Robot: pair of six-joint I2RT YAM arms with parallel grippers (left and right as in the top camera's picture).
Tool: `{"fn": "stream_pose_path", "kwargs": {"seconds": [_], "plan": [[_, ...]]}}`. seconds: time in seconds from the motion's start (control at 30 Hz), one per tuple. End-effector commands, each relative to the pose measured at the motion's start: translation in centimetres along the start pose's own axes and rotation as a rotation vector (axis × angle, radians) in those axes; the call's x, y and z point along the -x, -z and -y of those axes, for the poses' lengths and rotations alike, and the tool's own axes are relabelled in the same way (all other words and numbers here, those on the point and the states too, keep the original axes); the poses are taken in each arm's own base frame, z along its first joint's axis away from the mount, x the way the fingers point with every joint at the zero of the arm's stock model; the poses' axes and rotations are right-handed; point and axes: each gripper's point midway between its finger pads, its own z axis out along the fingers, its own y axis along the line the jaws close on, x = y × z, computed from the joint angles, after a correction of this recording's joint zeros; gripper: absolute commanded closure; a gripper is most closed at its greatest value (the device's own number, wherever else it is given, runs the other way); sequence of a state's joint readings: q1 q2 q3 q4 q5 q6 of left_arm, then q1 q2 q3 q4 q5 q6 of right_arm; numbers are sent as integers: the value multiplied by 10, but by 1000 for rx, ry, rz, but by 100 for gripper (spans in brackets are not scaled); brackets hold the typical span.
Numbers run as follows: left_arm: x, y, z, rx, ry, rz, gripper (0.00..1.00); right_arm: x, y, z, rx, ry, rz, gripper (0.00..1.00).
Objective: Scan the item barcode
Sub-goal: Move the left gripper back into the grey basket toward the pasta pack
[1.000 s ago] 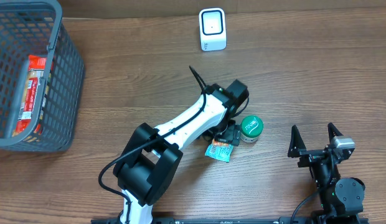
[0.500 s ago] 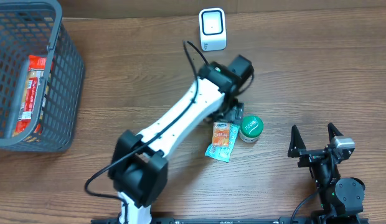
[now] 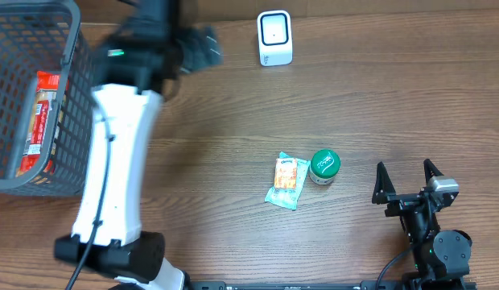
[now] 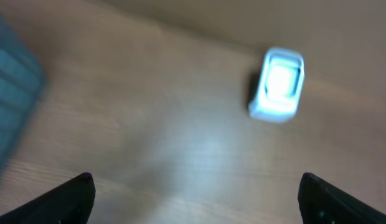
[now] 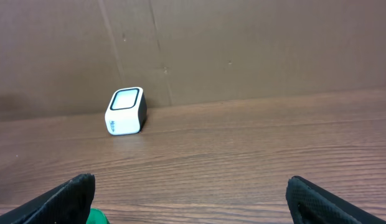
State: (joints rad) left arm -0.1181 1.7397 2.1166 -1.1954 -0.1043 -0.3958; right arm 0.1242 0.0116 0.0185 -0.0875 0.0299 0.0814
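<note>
**Snack packet flat on the table, both grippers empty with jaws spread**

The snack packet point(image 3: 286, 181), orange and teal, lies flat on the wooden table point(image 3: 394, 97). It is well to the robot's side of the scanner point(image 3: 274, 38), almost straight in front of it. No gripper touches it. A green-lidded tin point(image 3: 324, 166) stands upright, also well in front of the scanner and a little further to its right, just beside the packet. Whether the two touch is hard to tell.

The scanner is a small white box with a dark-framed window. It stands at the far edge of the table, close to the brown wall point(image 5: 243, 50).

The left gripper point(image 3: 200, 47) is blurred in the overhead view. It hangs above the table just left of the scanner, well away from the packet. In its wrist view the jaws are spread wide with nothing between them.

The right gripper point(image 3: 408, 184) sits far to the right of the scanner, near the table's front edge. Its jaws are spread wide too and hold nothing, and the scanner stands far ahead between its fingertips point(image 5: 71, 196).

A grey basket point(image 3: 80, 121) stands far left of the scanner, with a red packet point(image 3: 40, 121) inside it.
</note>
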Motion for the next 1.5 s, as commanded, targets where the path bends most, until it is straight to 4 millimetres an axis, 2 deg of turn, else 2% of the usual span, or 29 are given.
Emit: {"fn": "stream_pose_path", "kwargs": {"seconds": [0.0, 0.1, 0.3, 0.53, 0.67, 0.77, 0.9, 1.07, 1.2, 1.47], "plan": [[41, 28, -31, 33, -37, 137, 0, -2, 0, 1, -1, 4, 4, 0], [62, 31, -68, 92, -17, 190, 0, -2, 0, 1, -1, 4, 4, 0], [76, 39, -154, 237, 109, 219, 0, -2, 0, 1, -1, 4, 4, 0], [80, 56, -248, 387, 237, 250, 0, -2, 0, 1, -1, 4, 4, 0], [76, 58, -297, 477, 159, 214, 0, -2, 0, 1, -1, 4, 4, 0], [68, 42, -326, 514, 132, 152, 0, -2, 0, 1, -1, 4, 4, 0], [46, 10, -360, 536, 112, 30, 0, -2, 0, 1, -1, 4, 4, 0], [25, -24, -394, 528, 107, -66, 0, -2, 0, 1, -1, 4, 4, 0], [11, -60, -406, 410, 46, -117, 0, -2, 0, 1, -1, 4, 4, 0], [-36, -132, -427, 248, -59, -258, 0, -2, 0, 1, -1, 4, 4, 0]]}}
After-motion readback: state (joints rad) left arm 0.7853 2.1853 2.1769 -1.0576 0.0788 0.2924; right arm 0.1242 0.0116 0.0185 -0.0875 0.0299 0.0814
